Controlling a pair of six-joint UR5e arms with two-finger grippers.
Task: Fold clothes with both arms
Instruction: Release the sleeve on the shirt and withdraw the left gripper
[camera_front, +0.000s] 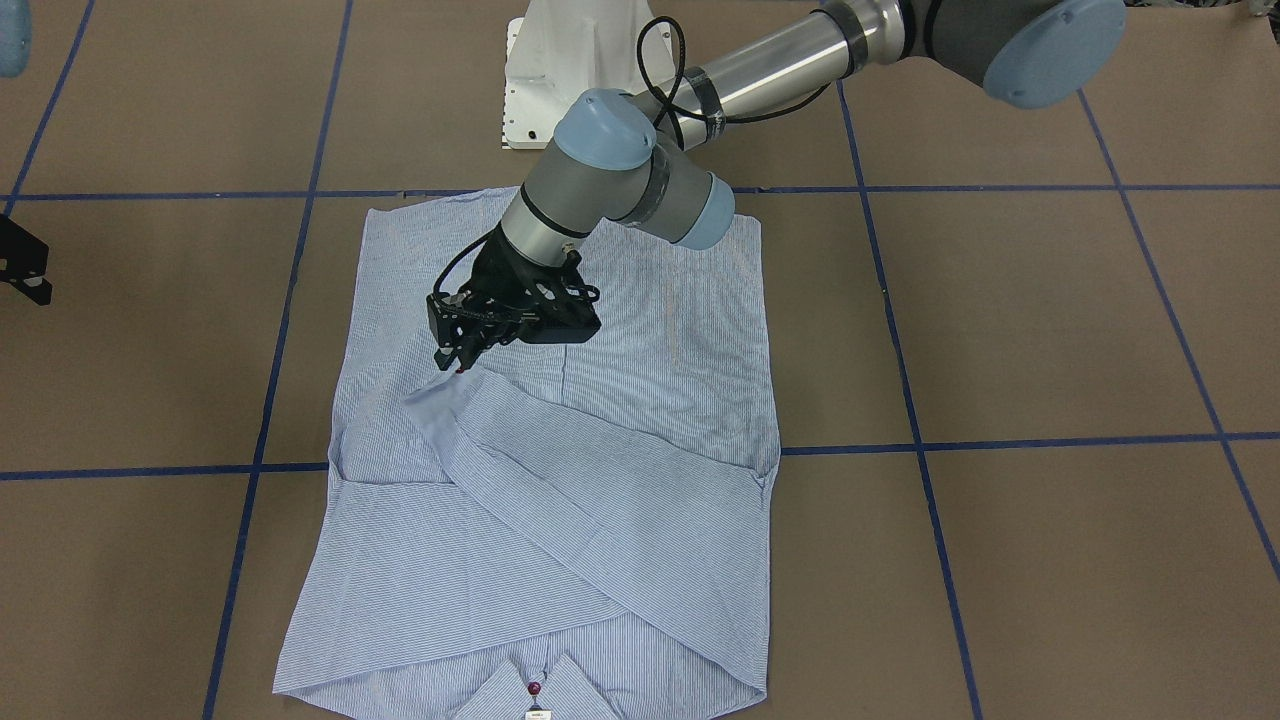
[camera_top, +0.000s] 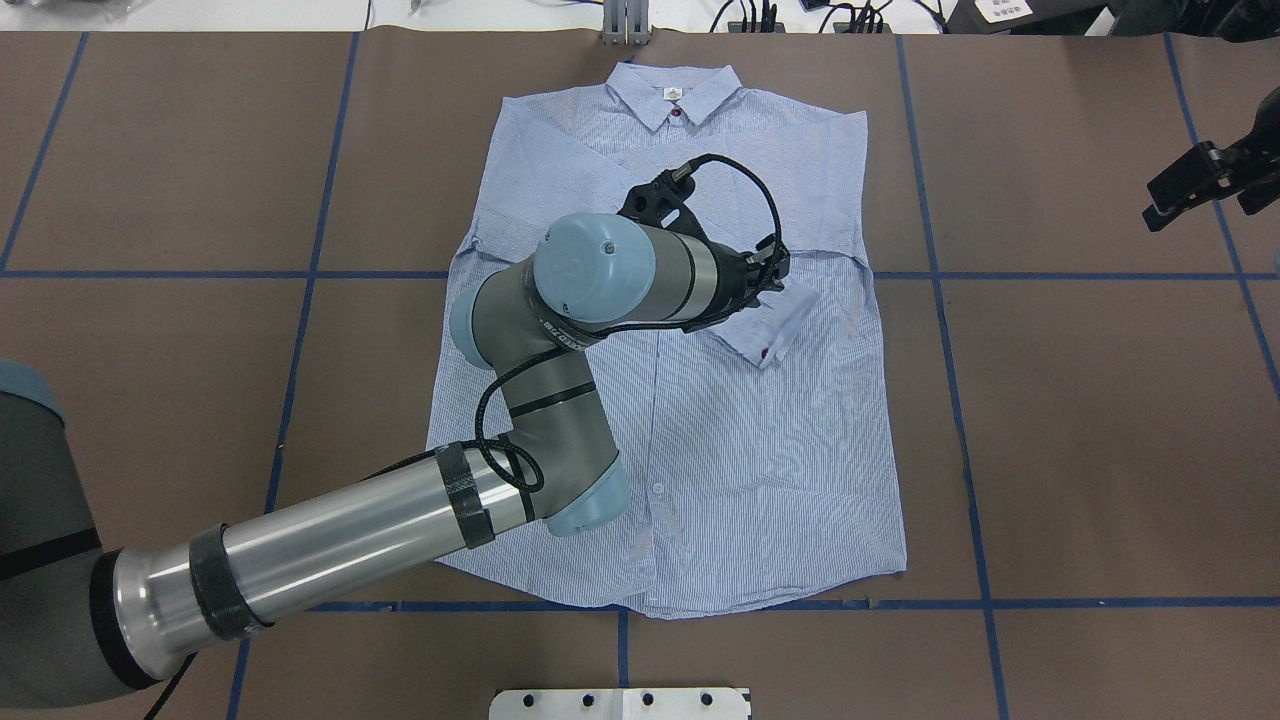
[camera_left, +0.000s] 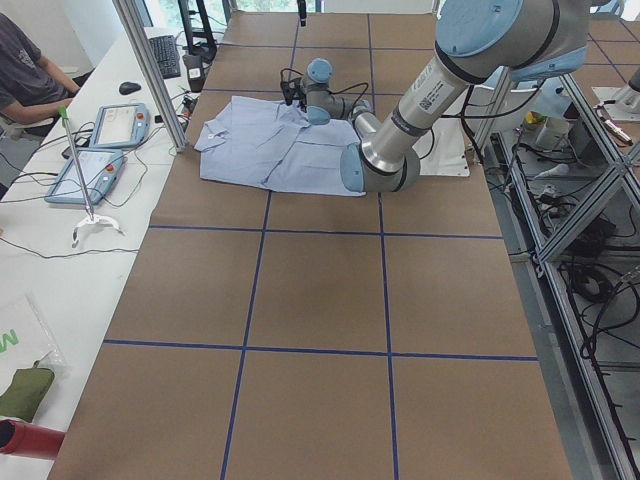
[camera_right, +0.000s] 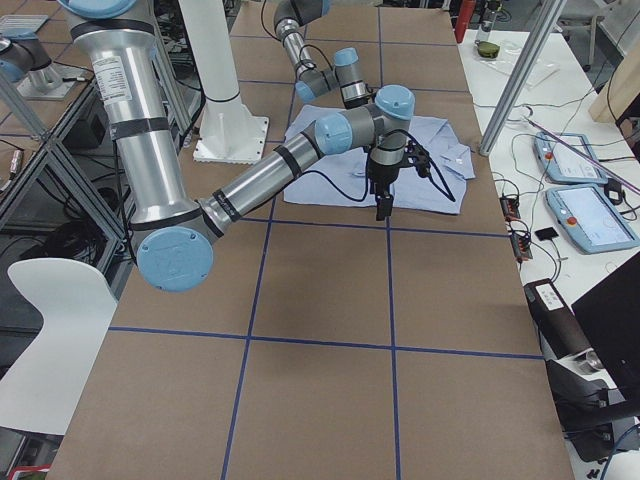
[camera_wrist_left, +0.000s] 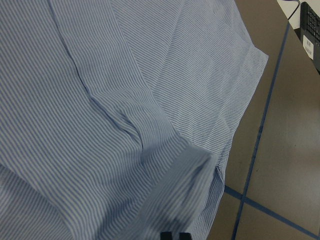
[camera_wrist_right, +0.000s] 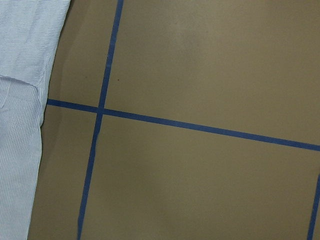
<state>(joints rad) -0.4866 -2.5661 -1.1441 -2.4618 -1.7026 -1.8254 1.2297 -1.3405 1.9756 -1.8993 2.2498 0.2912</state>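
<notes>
- On the brown table (camera_top: 1100, 450), the striped shirt (camera_top: 700, 480) lies flat and front up. In the overhead view its collar (camera_top: 675, 95) is at 12 o'clock and both sleeves are crossed over the chest.
- The left gripper (camera_front: 462, 358) seems clenched on the sleeve cuff (camera_top: 775, 320), toward 3 o'clock from the shirt's middle.
- The right gripper (camera_top: 1200, 190) hangs released and empty near 2 o'clock, off the cloth.
- Risk: the thin, limp cloth can slip from the pinch, or a pull can drag the other sleeve and wrinkle the front.
- The cuff looks doubled and stiffer, with a dark red button.
</notes>
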